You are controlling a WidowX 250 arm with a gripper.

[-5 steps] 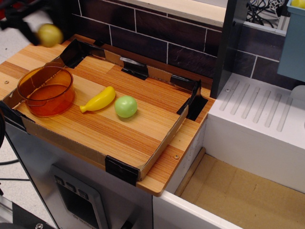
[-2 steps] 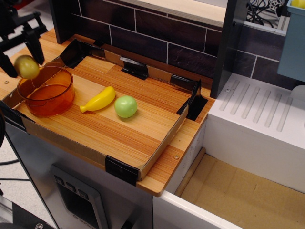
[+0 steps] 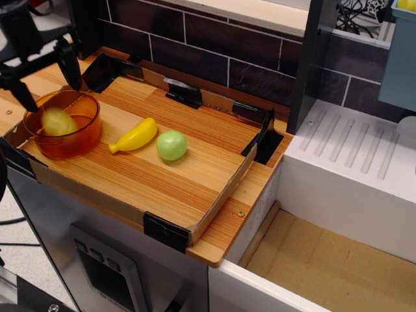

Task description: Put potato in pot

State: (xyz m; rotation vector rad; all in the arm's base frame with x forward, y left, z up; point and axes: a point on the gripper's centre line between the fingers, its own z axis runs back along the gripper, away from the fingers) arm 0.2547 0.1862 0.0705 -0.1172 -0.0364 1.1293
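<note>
The potato (image 3: 58,121), a small dull yellow-olive lump, sits inside the translucent orange pot (image 3: 84,138) at the left end of the wooden tray. It looks slightly blurred. My gripper (image 3: 47,78) hangs just above the pot's far rim with its two black fingers (image 3: 69,62) spread wide apart. It is open and holds nothing.
A yellow banana-shaped toy (image 3: 135,136) and a bright green ball (image 3: 171,145) lie on the wooden tray (image 3: 169,182) to the right of the pot. Black clips line the tray's cardboard walls. A white sink unit (image 3: 351,169) stands at the right, a dark brick wall behind.
The gripper carried the potato from up high down over the pot, then opened. The potato has dropped into the pot and the fingers now stand apart above it.
</note>
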